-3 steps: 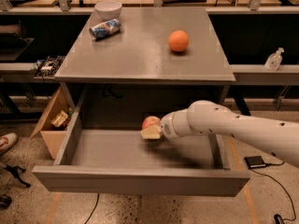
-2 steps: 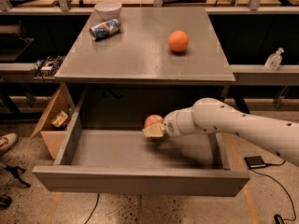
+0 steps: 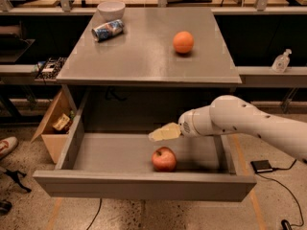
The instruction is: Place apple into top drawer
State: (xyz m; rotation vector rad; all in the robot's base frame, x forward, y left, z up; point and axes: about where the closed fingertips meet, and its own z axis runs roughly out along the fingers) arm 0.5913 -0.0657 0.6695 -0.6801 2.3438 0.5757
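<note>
**A:** How many fruits do you count?

**B:** Two. One apple (image 3: 164, 159), round and red with a paler patch, lies on the floor of the open top drawer (image 3: 144, 187), near the front panel and a little right of its middle. One orange (image 3: 183, 42), round and matte, sits on the grey counter (image 3: 144, 63) above the drawer, toward the right.

**A:** And the gripper?

**B:** One gripper (image 3: 156, 135), pale, at the end of a smooth white arm that reaches in from the drawer's right side. It hangs inside the drawer just above the apple, apart from it. I cannot tell whether the jaws are spread or pressed together.

**A:** What else is around?

**B:** Above the drawer, at the counter's far left, are one white bowl (image 3: 111, 8) and one can (image 3: 107, 30) on its side. Left of the drawer stands one open cardboard box (image 3: 52, 128). To its right, one clear bottle (image 3: 281, 61) stands on a shelf. The drawer is wide, shallow and plain grey.
</note>
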